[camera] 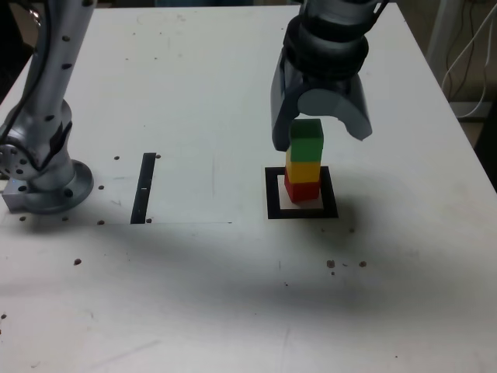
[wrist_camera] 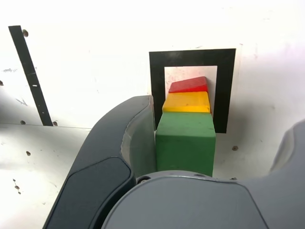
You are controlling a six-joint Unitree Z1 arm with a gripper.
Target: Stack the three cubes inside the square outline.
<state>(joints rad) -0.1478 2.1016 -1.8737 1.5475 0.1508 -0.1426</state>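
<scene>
- Exterior view: the dark grey two-jawed gripper point(camera: 320, 124) hangs over a finished-looking tower, its jaws spread apart on either side of the small matte green cube point(camera: 307, 141). The jaw on the exterior view's left looks close to or against the green cube's side; the other stands clear of it, so nothing is gripped.
- Directly beneath the gripper, the green cube sits on the small matte yellow cube point(camera: 303, 169), which sits on the small matte red cube point(camera: 301, 189), all within the thick black tape square outline point(camera: 272, 194) on the white table point(camera: 194, 93).
- Risk here, as I judge it: if the arm swings sideways before it rises, a jaw could clip the green cube and topple the stack.
- Wrist view: the gripper point(wrist_camera: 190, 157) has the green cube point(wrist_camera: 186, 143) between its spread jaws, one jaw right beside or touching the cube's face, the other well apart.
- The yellow cube point(wrist_camera: 187, 102) and red cube point(wrist_camera: 189, 85) lie beyond it inside the square outline point(wrist_camera: 228, 90), seemingly a little skewed from one another.
- A dragging jaw pad could pull the top cube off-centre, and any skew leaves little margin.
</scene>
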